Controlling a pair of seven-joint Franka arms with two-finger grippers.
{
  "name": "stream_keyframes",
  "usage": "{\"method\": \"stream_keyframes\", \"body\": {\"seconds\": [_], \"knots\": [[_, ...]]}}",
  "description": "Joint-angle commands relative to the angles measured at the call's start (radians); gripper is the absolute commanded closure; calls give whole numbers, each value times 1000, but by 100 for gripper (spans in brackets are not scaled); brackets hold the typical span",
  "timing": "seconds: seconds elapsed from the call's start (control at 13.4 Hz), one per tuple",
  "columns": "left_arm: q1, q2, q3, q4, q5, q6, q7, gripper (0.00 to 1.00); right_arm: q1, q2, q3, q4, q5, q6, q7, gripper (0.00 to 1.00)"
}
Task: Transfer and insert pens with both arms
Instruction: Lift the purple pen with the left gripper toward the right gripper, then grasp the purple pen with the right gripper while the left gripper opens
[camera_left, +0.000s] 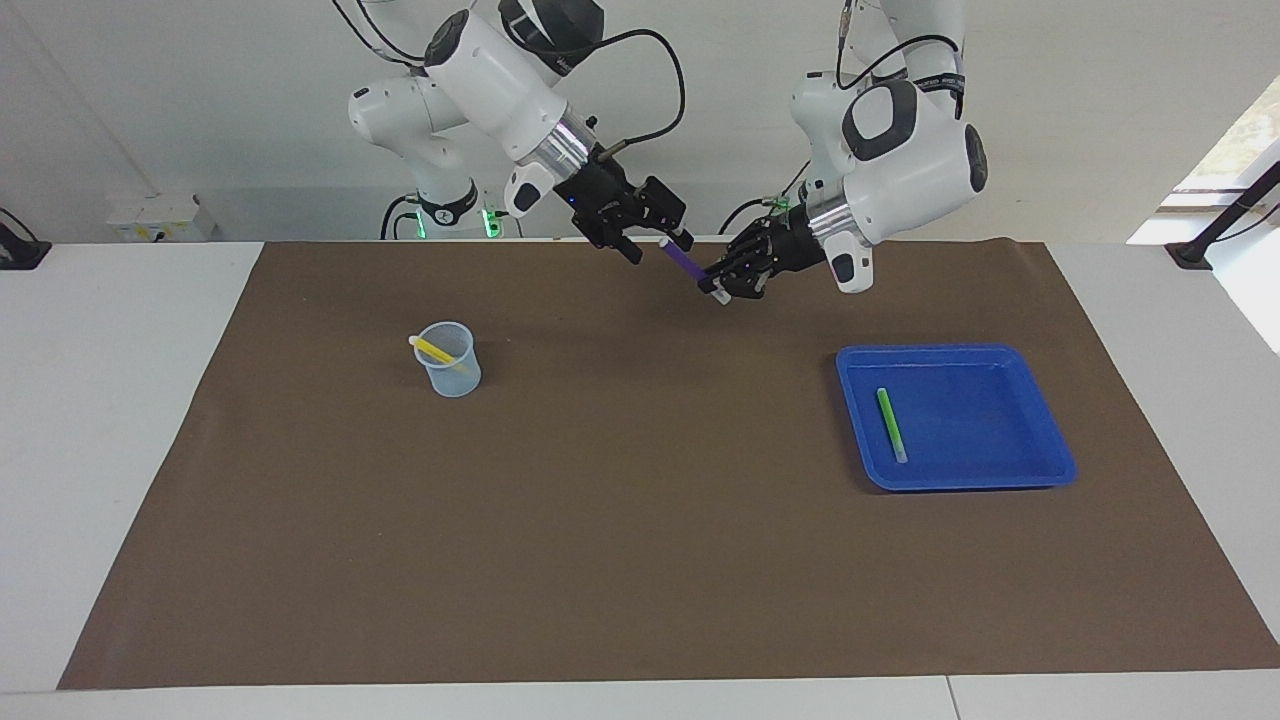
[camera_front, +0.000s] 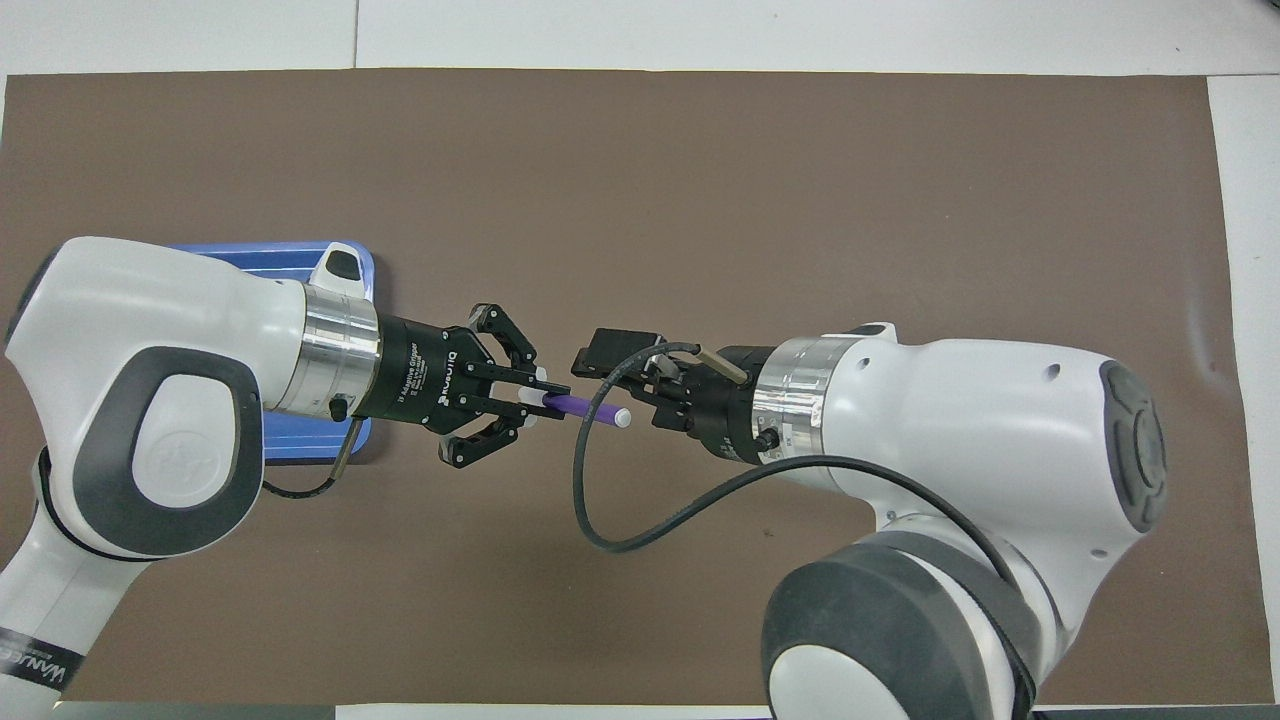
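Observation:
My left gripper (camera_left: 722, 288) (camera_front: 545, 398) is shut on the whitish end of the purple pen (camera_left: 685, 262) (camera_front: 585, 408), holding it in the air over the brown mat, near the robots' edge and midway between the arms. My right gripper (camera_left: 658, 250) (camera_front: 620, 388) is open and faces it, and the pen's free tip reaches in between its fingers. The yellow pen (camera_left: 435, 349) leans inside a clear cup (camera_left: 449, 365) toward the right arm's end. On the floor of the blue tray (camera_left: 955, 352) (camera_front: 290, 252) lies the green pen (camera_left: 890, 423); in the overhead view my arms hide both.
The brown mat (camera_left: 640, 520) covers most of the white table. The cup and the tray stand far apart on it. Two small white arm bases with green lights (camera_left: 455, 215) stand at the robots' edge.

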Motion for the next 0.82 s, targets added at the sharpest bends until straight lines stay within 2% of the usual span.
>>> {"method": "stream_keyframes", "body": {"seconds": [0.0, 0.15, 0.3, 0.37, 0.45, 0.74], "knots": [[-30, -33, 11, -39, -28, 44, -29, 100, 16, -10, -1, -20, 16, 10, -24, 0], [-28, -39, 11, -40, -31, 43, -30, 100, 11, -15, -3, -30, 15, -11, -90, 11], [-27, -40, 12, -40, -32, 43, -30, 100, 8, -13, -3, -30, 15, -11, -92, 37], [-24, -40, 13, -40, -34, 43, -30, 100, 8, -13, -3, -30, 15, -11, -93, 63], [-22, -40, 13, -40, -34, 43, -33, 100, 7, -13, -3, -30, 15, -14, -93, 99], [-20, -40, 13, -40, -35, 43, -33, 100, -23, -12, -3, -19, 15, -56, -93, 100]]}}
